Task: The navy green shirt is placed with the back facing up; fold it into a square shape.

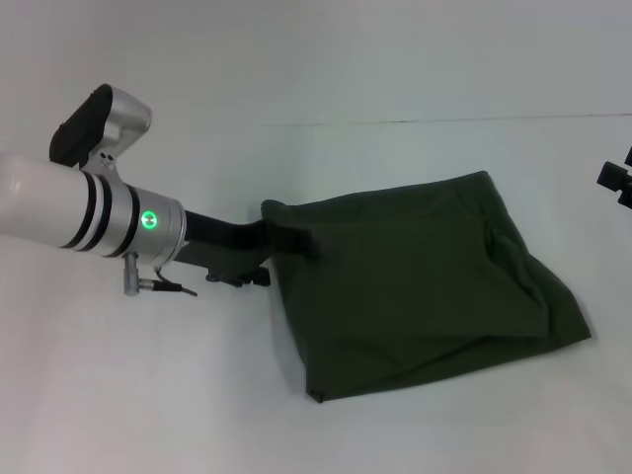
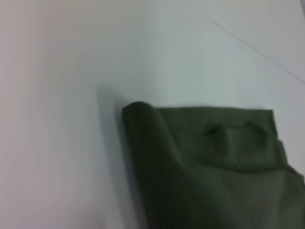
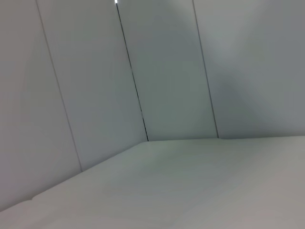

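Over at the left of the head view the left arm is reaching in across the white table [image 1: 148, 395], and the left gripper [image 1: 286, 239] is sitting right at the upper-left corner of the navy green shirt [image 1: 425, 286], its dark jaws wide open over that edge of cloth, so it is not a grip. Moving to the middle, the shirt is lying centre-right in the frame as a compact, roughly four-sided bundle, no sleeves sticking out, so the folding is looking well advanced; but the shape is slanting, the lower right side is bulging and rumpled, and the corners are not lining up, so I am judging that squaring and flattening are left to do. At the far right edge the right gripper [image 1: 616, 178] is just peeking into frame, well apart from the cloth, parked; whether its jaws are open I cannot tell. The left wrist view is giving what the head view is not: a close look at the shirt [image 2: 209, 167], its corner curling up off the table in a soft roll with a folded seam lying across the top. The right wrist view is showing only bare table and wall panels, no shirt at all.
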